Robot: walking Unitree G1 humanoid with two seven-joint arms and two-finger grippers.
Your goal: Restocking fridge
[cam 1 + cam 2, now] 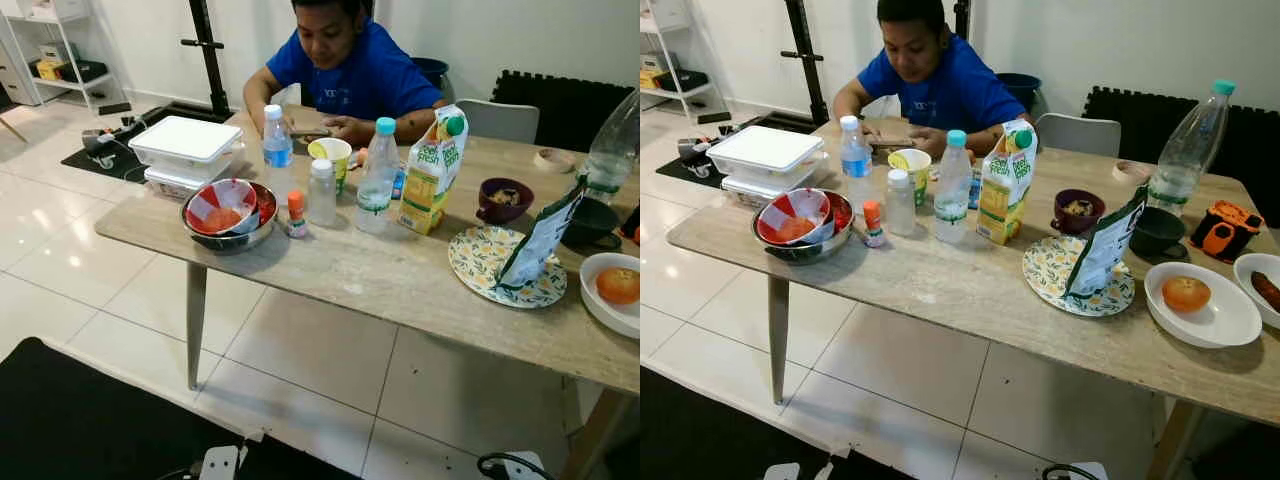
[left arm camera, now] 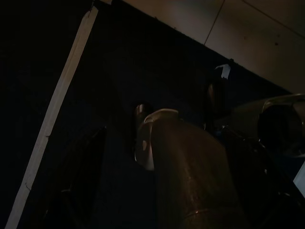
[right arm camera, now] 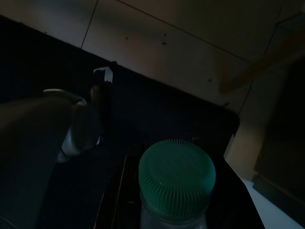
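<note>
A wooden table [image 1: 330,270] holds the stock. A yellow juice carton [image 1: 432,170] stands in the middle. Beside it are two water bottles [image 1: 377,180] [image 1: 277,150], a small white-capped bottle [image 1: 321,192] and a tiny orange-capped bottle [image 1: 296,213]. White lidded containers [image 1: 186,150] sit at the left end, and a large clear bottle [image 1: 1188,150] stands at the far right. My right gripper [image 3: 176,214] hangs low over the floor, shut on a bottle with a green cap [image 3: 176,179]. The left gripper holds a large object above a black mat [image 2: 119,71].
A person in a blue shirt [image 1: 350,70] sits behind the table. On the table are also a metal bowl [image 1: 230,212], a patterned plate [image 1: 480,265] with a bag [image 1: 540,235], a maroon bowl [image 1: 505,198] and a white plate with an orange [image 1: 617,285]. Tiled floor lies before the table.
</note>
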